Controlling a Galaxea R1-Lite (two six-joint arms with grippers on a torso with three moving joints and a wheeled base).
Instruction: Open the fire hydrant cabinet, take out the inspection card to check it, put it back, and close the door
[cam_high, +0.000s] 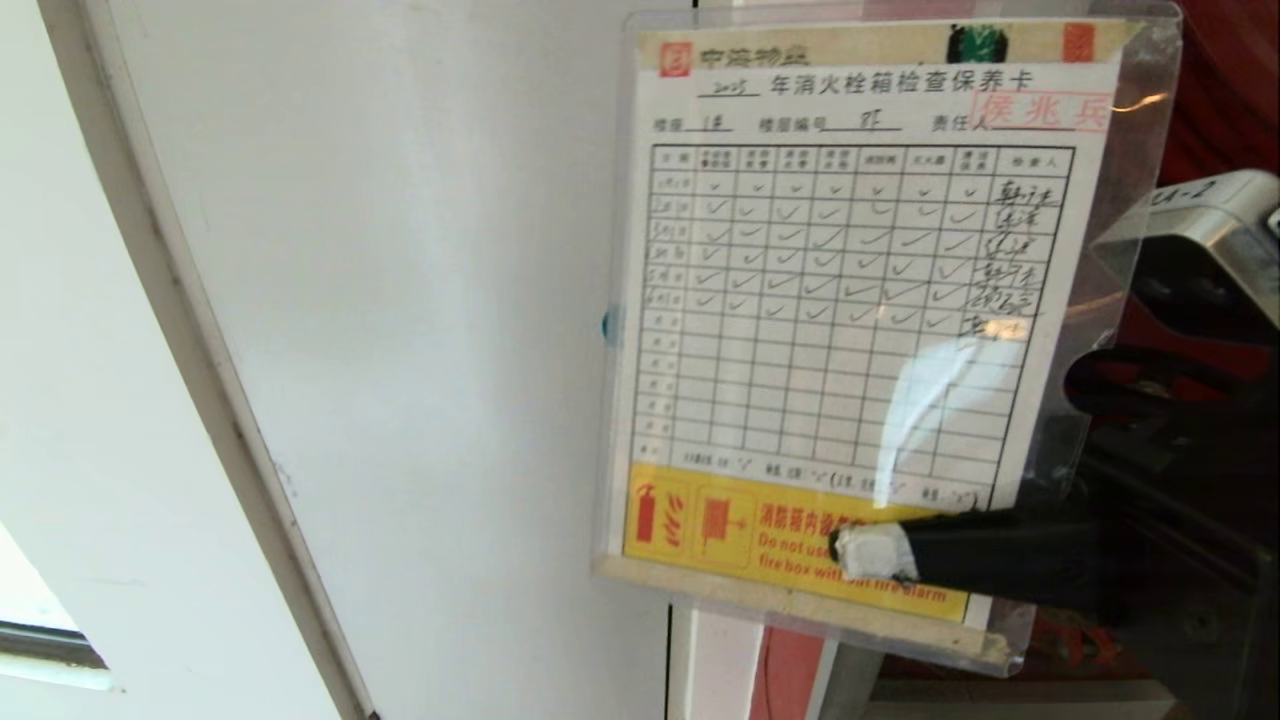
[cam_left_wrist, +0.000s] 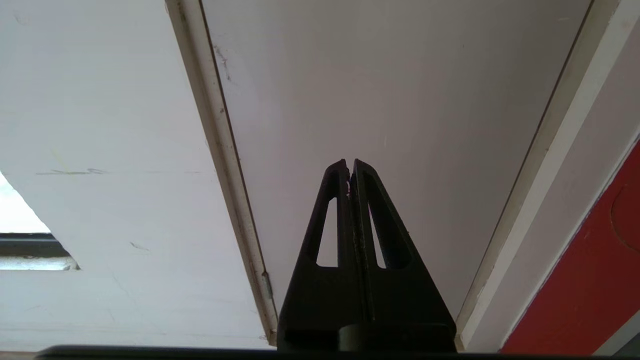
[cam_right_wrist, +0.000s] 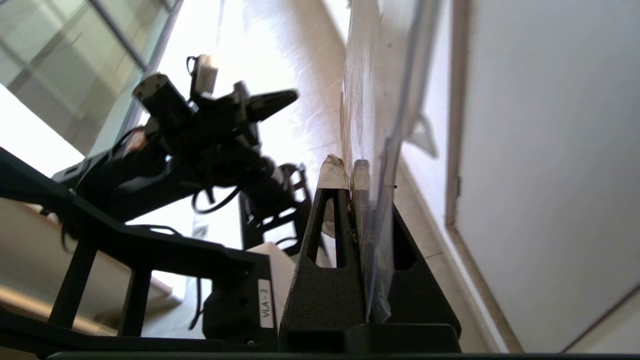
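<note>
head view: right gripper (cam_high: 880, 552) clamps inspection card (cam_high: 830, 310) — white door (cam_high: 400, 300) behind, probably shut.

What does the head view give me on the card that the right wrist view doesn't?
Only the head view shows the inspection card face-on: its printed grid with rows of ticks, the yellow warning strip along its lower edge, the clear sleeve around it, and the white door behind it. Only the right wrist view shows the card edge-on, sitting between the two fingers, with the robot's left arm beyond. Both show the right claw shut on the card's lower edge, its white-taped fingertip on the yellow strip.
</note>
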